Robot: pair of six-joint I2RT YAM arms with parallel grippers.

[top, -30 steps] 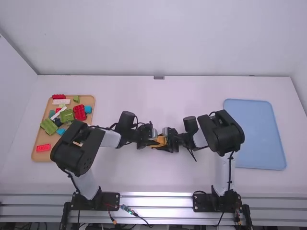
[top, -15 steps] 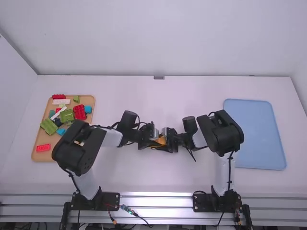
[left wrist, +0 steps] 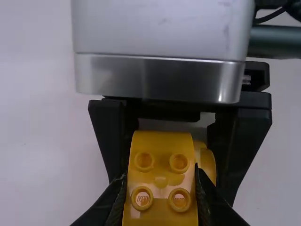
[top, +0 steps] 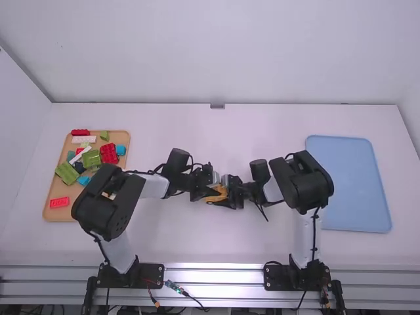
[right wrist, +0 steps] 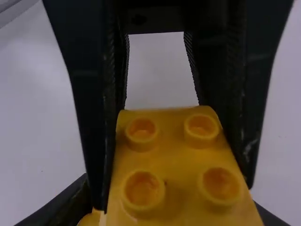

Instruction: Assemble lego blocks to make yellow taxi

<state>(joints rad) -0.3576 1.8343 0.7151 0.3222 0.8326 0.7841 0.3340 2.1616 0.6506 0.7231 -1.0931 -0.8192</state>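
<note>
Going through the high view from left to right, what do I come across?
Tan rectangular tray of colourful plastic bricks → left arm's black two-finger pincer → yellow plastic block build → right arm's black two-finger pincer → light-blue rectangular tray

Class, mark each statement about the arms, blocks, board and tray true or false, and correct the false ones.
1. The left gripper holds a yellow block. True.
2. That block's face is smooth, without studs. False: it shows four studs.
3. The pink-red brick lies on the tan board. True.
4. The green blocks lie on the blue tray. False: the green blocks lie on the tan board.
5. The tan board is on the left arm's side of the table. True.
</note>
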